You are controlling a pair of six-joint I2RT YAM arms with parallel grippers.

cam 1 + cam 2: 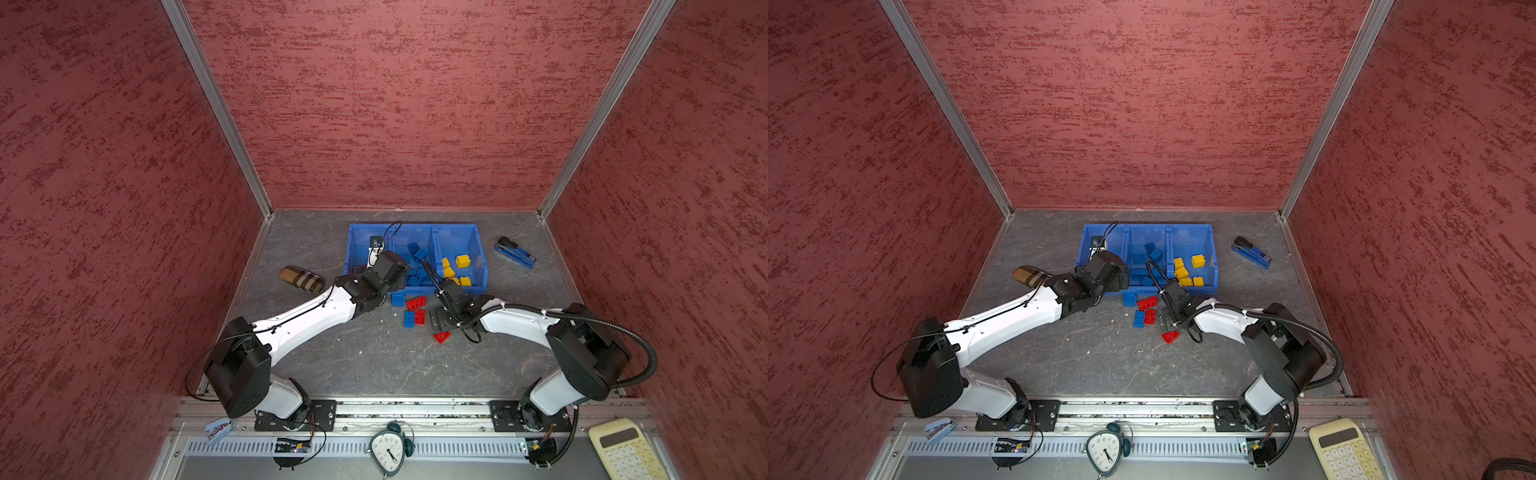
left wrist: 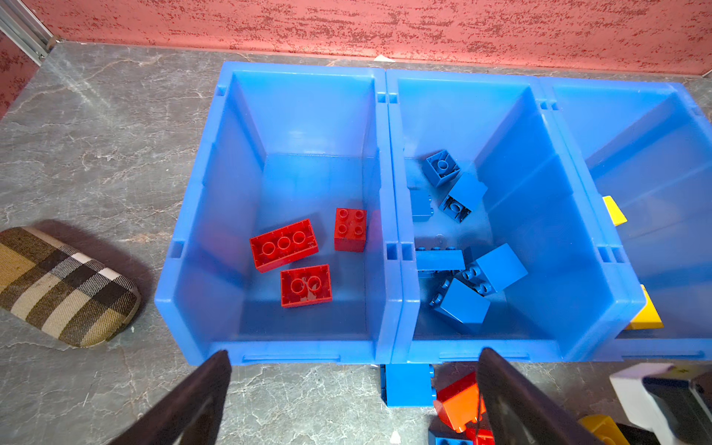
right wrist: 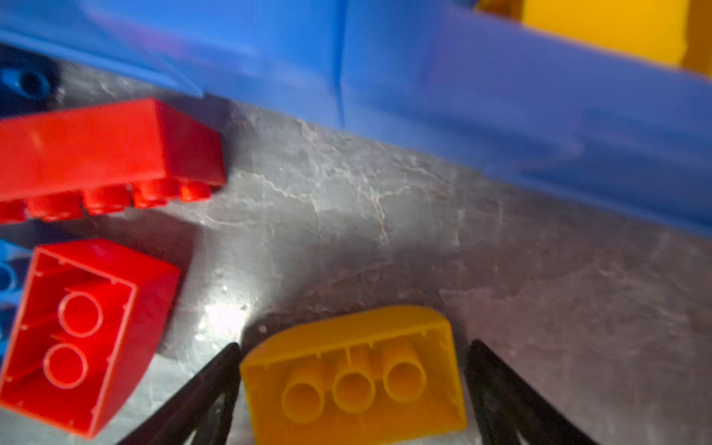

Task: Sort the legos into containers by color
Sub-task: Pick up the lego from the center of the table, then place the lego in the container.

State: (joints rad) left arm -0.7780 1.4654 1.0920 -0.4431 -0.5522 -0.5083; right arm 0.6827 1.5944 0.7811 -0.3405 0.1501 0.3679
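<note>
Straddling an upturned yellow brick (image 3: 354,385) on the table (image 1: 374,365) with the right gripper (image 3: 354,345), jaws spread, one finger (image 3: 215,381) at its side and a gap on the other, just before the bins (image 1: 415,227). Holding the left gripper (image 2: 354,352) above the table before the left bin, jaws wide apart, nothing between. Sorted: three red bricks (image 2: 284,244) in the left bin, blue bricks (image 2: 497,267) in the middle, yellow bricks (image 1: 462,261) in the right; loose on the table before the bins, reds (image 1: 415,302), blues and the yellow one.
</note>
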